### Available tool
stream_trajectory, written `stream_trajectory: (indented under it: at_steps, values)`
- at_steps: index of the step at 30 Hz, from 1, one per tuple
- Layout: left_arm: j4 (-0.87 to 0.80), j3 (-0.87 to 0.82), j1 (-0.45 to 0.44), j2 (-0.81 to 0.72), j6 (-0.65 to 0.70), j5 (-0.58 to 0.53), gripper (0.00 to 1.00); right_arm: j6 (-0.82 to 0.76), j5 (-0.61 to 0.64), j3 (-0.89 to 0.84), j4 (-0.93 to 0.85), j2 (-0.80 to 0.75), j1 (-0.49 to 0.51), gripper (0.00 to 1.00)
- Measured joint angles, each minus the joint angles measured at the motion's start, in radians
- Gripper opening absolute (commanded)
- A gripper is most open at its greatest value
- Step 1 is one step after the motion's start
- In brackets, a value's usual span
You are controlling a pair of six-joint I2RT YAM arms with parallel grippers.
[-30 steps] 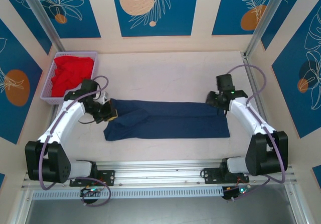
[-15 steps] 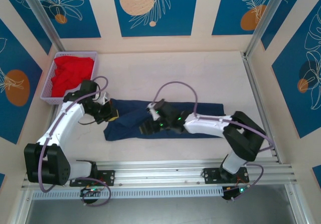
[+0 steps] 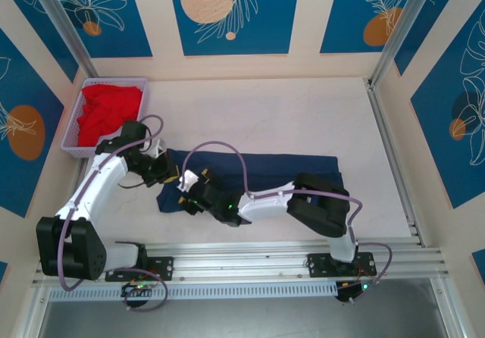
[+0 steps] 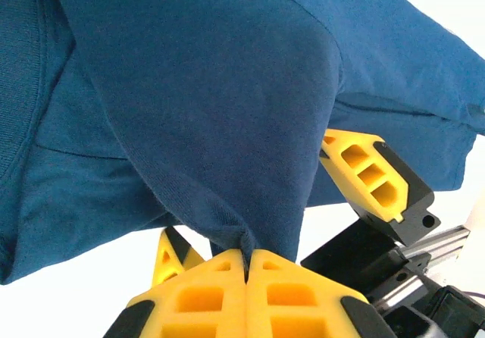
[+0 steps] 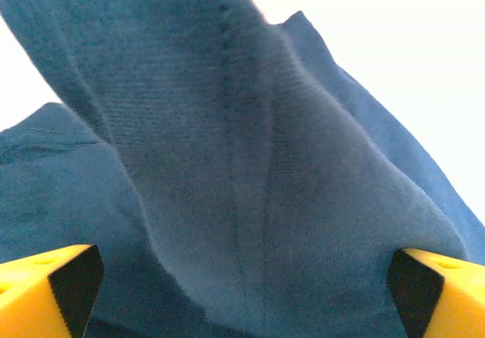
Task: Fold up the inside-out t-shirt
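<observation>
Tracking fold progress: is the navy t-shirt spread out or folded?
Partly folded: the t-shirt lies as a long narrow band on the table, one end pinched up in the shut left pincer.

The navy blue t-shirt (image 3: 288, 164) lies as a long, narrow band running left to right across the desk (image 3: 258, 111), closer to the near edge than the far one. Its right end lies flat and squared off. The left end is rumpled and wider, with a flap slanting toward the near-left corner. There a fold is drawn up into a peak, pinched in the closed jaws of the left gripper (image 4: 246, 258). A stitched seam runs down a raised ridge of cloth.
</observation>
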Motion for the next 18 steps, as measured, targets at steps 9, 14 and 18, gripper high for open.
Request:
stream_trajectory:
  at_steps: [9, 14, 18]
  values:
    - [0.023, 0.001, 0.005, 0.000, 0.000, -0.001, 0.00, -0.141, 0.245, 0.042, 0.108, 0.085, 0.009, 0.94]
    - [0.018, 0.001, 0.005, -0.001, 0.002, -0.001, 0.00, -0.149, 0.317, 0.031, 0.104, 0.069, 0.008, 0.89]
    - [0.014, 0.001, 0.005, -0.001, 0.003, -0.001, 0.00, -0.114, 0.347, -0.014, 0.035, -0.018, 0.005, 0.84]
